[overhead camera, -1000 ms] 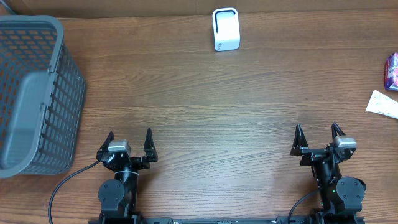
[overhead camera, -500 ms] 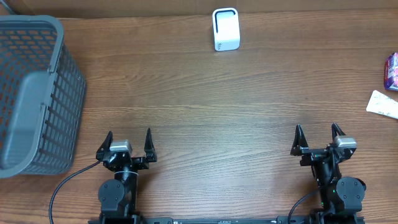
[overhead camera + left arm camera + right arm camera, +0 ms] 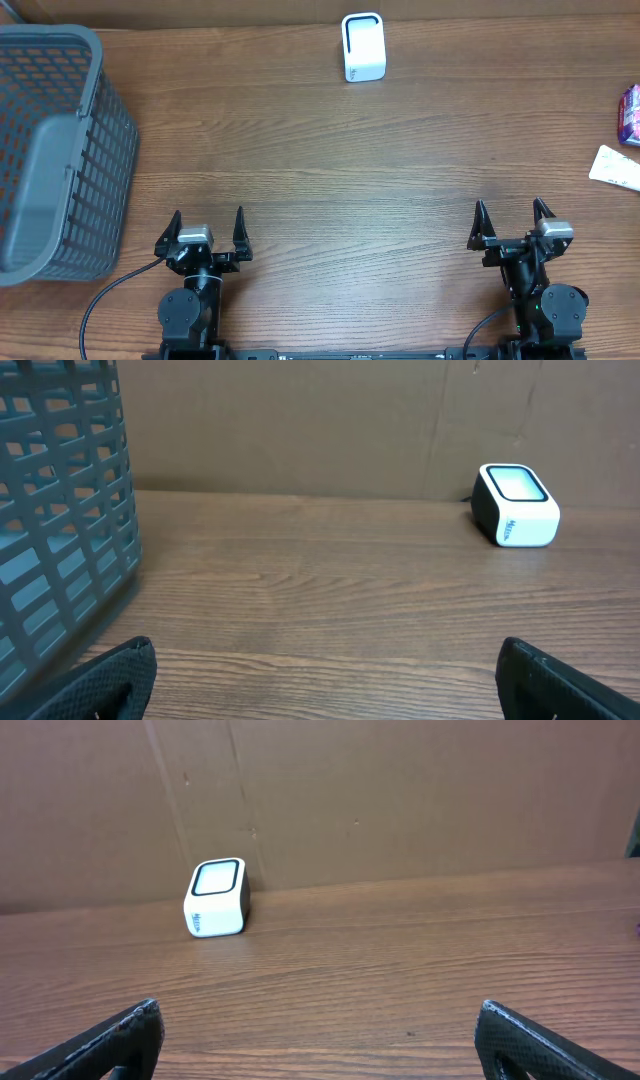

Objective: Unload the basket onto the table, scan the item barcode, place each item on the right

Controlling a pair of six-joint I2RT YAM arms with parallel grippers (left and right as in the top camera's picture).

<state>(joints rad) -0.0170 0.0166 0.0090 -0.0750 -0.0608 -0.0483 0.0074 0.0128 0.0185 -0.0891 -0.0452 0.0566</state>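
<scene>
The white barcode scanner (image 3: 363,47) stands at the far middle of the wooden table; it also shows in the left wrist view (image 3: 516,506) and the right wrist view (image 3: 216,898). Two items lie at the right edge: a purple and red packet (image 3: 630,115) and a flat white packet (image 3: 615,166), both partly cut off. My left gripper (image 3: 208,222) rests open at the near left, nothing between its fingers (image 3: 120,680). My right gripper (image 3: 510,207) rests open at the near right, also holding nothing (image 3: 318,1015). Both grippers are far from the items and the scanner.
A large grey mesh basket (image 3: 50,150) fills the left side of the table and looms at the left of the left wrist view (image 3: 60,510). A brown cardboard wall (image 3: 400,790) runs along the back edge.
</scene>
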